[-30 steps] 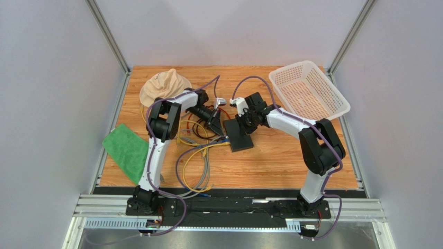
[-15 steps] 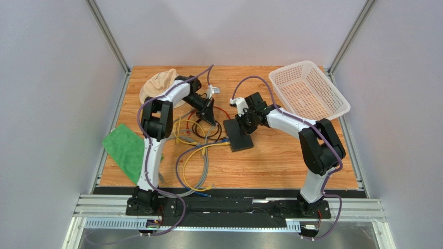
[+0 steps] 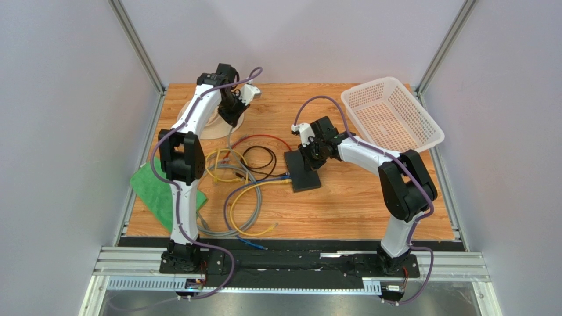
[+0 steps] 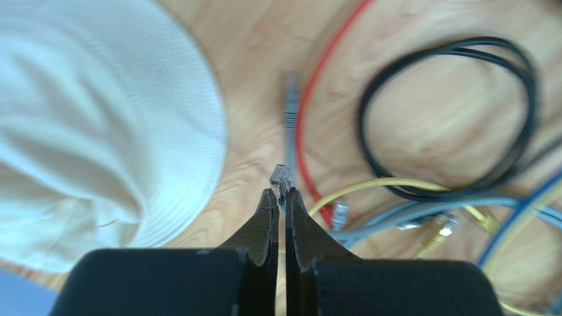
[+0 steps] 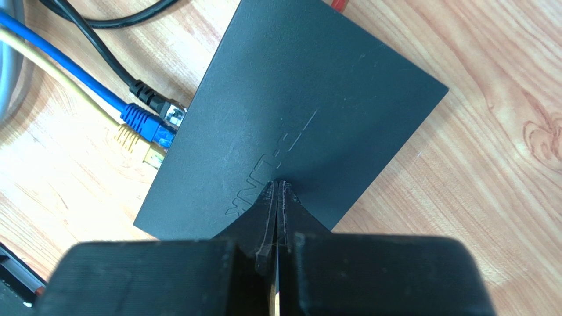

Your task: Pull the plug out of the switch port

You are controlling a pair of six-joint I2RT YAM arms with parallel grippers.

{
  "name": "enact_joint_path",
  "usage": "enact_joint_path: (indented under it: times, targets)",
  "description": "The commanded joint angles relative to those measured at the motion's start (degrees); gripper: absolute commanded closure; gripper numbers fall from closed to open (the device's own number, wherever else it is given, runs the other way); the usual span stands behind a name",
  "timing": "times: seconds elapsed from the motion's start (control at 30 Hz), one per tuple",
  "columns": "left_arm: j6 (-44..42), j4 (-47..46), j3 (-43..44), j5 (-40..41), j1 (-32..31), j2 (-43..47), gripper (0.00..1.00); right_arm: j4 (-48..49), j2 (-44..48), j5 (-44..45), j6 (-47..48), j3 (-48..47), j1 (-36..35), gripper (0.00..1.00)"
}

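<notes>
Top view, change: the left claw (image 3: pixel 231 120) has pulled away from beside the switch (image 3: pixel 304 175) to the far left of the counter (image 3: pixel 356 204), at about 10 o'clock from the switch. A grey cable (image 3: pixel 230 140) trails down from it.
Top view, meaning: the plug appears to be out of its port, so the task looks essentially done, with only the release left.
Top view, right claw (image 3: pixel 310 158): unmoved, resting near the middle of the switch's lid.
Left wrist view, left claw: fingers together, clamped on the clear plug (image 4: pixel 280 176) and held above the counter. A cream cap (image 4: pixel 99 131) lies at 9 o'clock.
Right wrist view, right claw: fingers together with the tips pressed on the switch lid, gripping nothing.
Right wrist view, ports: a black plug (image 5: pixel 156 100), a blue plug (image 5: pixel 142 119) and a yellow plug (image 5: pixel 135 140) remain seated along the 9 o'clock edge.
Right wrist view, writing: embossed lettering on the lid, upside down and partly covered by the claw, cannot be read with certainty.
</notes>
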State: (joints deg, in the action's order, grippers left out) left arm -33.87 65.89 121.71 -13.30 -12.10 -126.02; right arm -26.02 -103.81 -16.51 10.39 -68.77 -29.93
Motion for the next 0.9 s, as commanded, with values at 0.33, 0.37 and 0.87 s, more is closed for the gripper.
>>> enact_joint_path:
  times: [0.33,0.37,0.87]
  targets:
    - [14.96,-24.31,-5.06,-2.54,1.55,10.25,0.43,-3.42,-3.77,2.36,0.33,-0.74,-0.21,1.00]
    - [16.62,-24.66,-5.95,-6.44,1.55,10.96,0.38,-3.60,-3.94,2.36,0.24,-0.92,-0.21,1.00]
    - [34.74,-35.74,-31.89,-47.59,-6.26,8.70,0.35,-4.65,-4.03,3.24,1.12,-1.54,-0.48,1.00]
